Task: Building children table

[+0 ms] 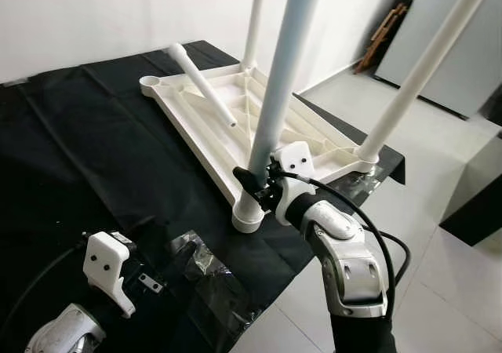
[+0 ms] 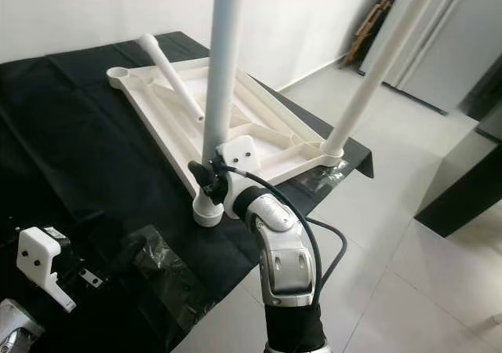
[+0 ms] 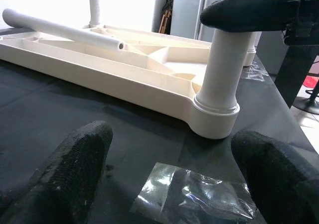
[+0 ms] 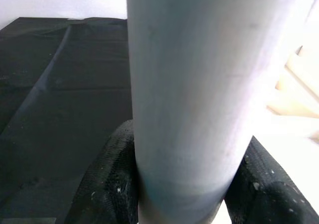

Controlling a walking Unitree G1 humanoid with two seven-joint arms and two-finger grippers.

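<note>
A cream plastic tabletop (image 1: 223, 121) lies upside down on a black cloth. Three white legs stand upright in its corner sockets. The nearest leg (image 1: 284, 78) rises from the near corner socket (image 3: 215, 118), and my right gripper (image 1: 255, 182) is shut on this leg just above the socket; its black fingers (image 4: 107, 184) press both sides of the tube. A fourth white leg (image 1: 202, 82) lies loose across the tabletop's ribs. My left gripper (image 3: 169, 184) hovers open low over the cloth, a short way in front of the near socket, holding nothing.
Crumpled clear plastic bags (image 1: 212, 278) lie on the black cloth (image 1: 86, 149) near my left arm. The cloth's edge runs close to the near corner socket, with white tiled floor (image 1: 439, 290) beyond. A dark block (image 1: 478, 204) stands on the right.
</note>
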